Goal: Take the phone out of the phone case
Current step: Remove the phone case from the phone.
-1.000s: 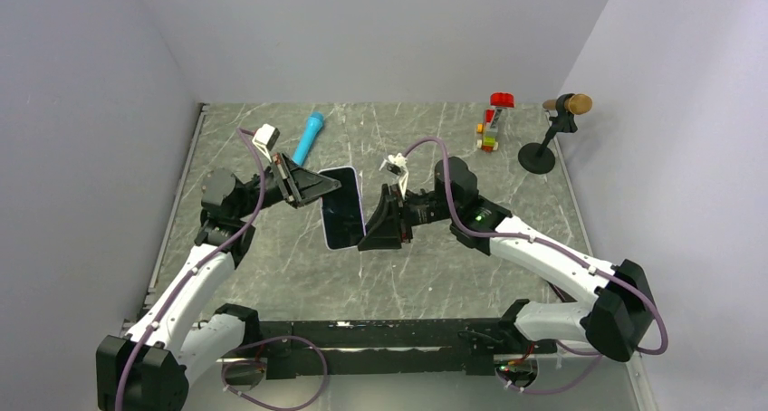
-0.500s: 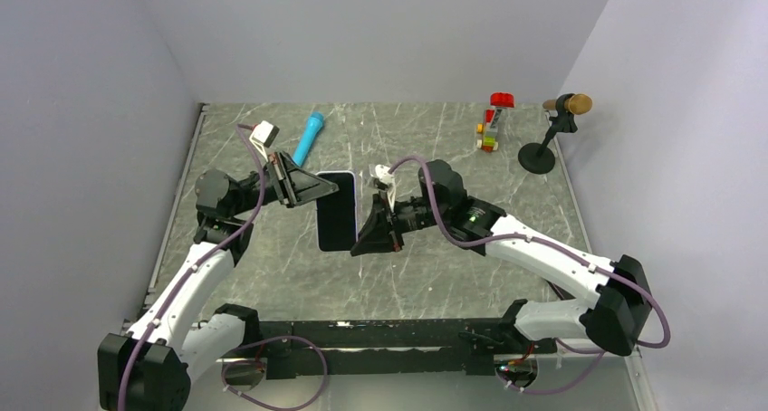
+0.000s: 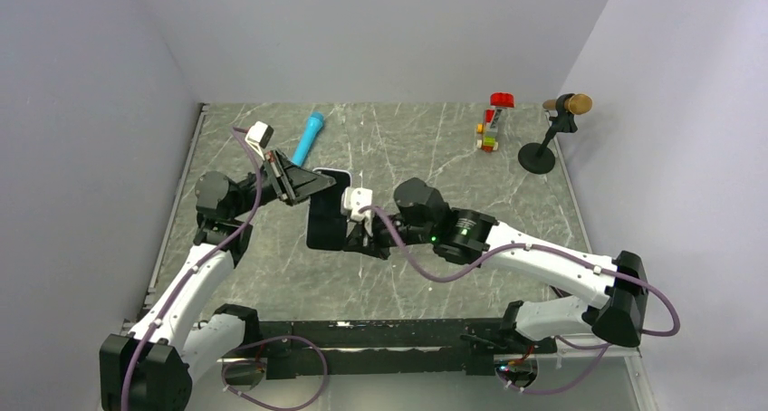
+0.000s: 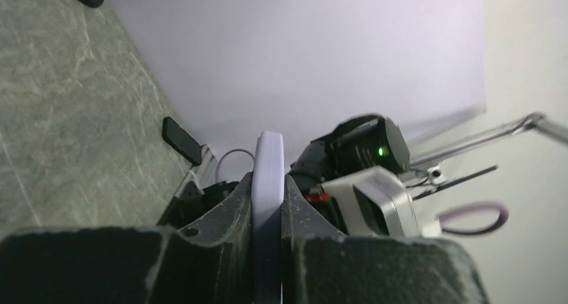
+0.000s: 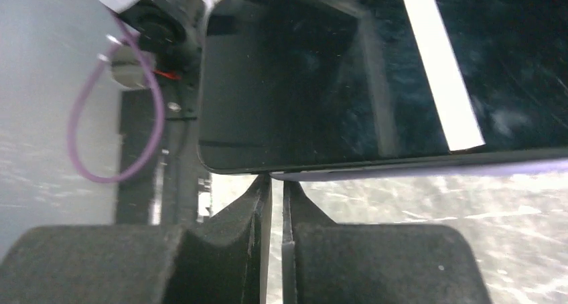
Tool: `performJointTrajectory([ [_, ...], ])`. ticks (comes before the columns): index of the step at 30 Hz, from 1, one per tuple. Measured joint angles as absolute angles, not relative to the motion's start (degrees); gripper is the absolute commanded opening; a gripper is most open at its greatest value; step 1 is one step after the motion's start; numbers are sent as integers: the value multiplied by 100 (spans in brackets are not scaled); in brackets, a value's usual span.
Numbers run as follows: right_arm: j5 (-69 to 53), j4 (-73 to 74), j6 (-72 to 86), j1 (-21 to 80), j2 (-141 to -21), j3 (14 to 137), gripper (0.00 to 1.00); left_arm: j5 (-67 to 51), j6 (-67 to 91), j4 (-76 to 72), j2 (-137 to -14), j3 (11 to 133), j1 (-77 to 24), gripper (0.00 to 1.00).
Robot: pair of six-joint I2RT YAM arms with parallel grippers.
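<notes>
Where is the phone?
Top view, left of centre: the phone, clamped at its far end by the left gripper, with the right gripper at its right edge.

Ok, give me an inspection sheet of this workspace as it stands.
Surface: grey veined table.
Job's things: phone in pale phone case, held up between both arms.
Clutter: blue tube, brick toy, microphone on stand, all at the far side.
Grippers: left gripper shut on phone case's edge; right gripper shut at another edge.
Cables: purple cable loops along each arm.
Surroundings: plain pale walls on three sides.
</notes>
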State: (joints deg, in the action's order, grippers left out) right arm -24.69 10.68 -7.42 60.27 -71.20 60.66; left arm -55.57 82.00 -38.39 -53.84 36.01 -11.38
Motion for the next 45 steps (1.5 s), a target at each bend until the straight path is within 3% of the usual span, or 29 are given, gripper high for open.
performJointTrajectory([
  [11, -416, 1125, -2213, 6469, -7317, 6320, 0, -5085, 8956, -3223, -5605, 3441, -1197, 0],
  [12, -311, 1048, -2198, 6436, -7290, 6320, 3, -5078, 9050, -3234, -5627, 3428, -1201, 0],
  [16, -95, 836, -1734, 6259, -7190, 6276, 43, -5030, 9325, -3614, -5686, 3304, -1238, 0],
  [19, 119, 626, -858, 6104, -6976, 5957, 57, -5000, 9242, -3673, -5699, 3299, -1264, 0],
  [24, -410, 1044, 1372, 5419, -6685, 5542, 49, -4906, 8816, -3568, -5719, 3304, -1267, 0],
  [31, -2025, 416, 4250, 4963, -6060, 4399, 65, -4703, 8302, -3413, -5946, 3315, -1267, 0],
  [38, -2252, -1055, 6077, 5004, -5765, 4034, 49, -4515, 8221, -3452, -5983, 3275, -1269, 0],
  [45, -2263, -1881, 6882, 5111, -6233, 3951, 45, -4464, 8320, -3583, -5983, 2995, -1280, 0],
])
